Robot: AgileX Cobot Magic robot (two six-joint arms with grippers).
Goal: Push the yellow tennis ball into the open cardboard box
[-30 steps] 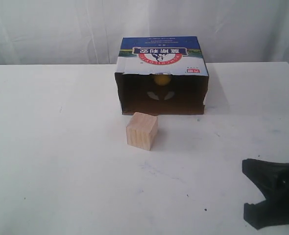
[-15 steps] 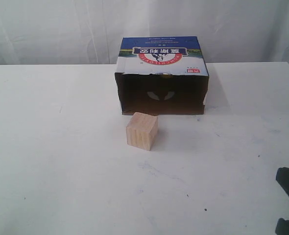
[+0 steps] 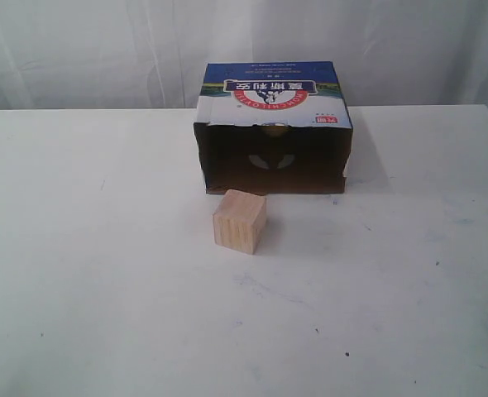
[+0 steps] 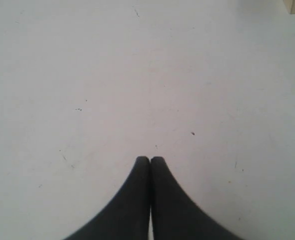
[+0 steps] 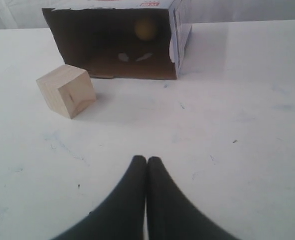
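left gripper and right gripper each angle down over the table, jaws pressed together, gripping nothing.

The tennis ball lies inside the box, the cube just before it.

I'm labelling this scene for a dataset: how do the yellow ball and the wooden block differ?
The ball is round and yellow; the block is a pale, flat-sided cube. The ball sits deep inside the cardboard box, in shadow; the block stands outside on the table, in front of the opening. Both are small and look similar in size.
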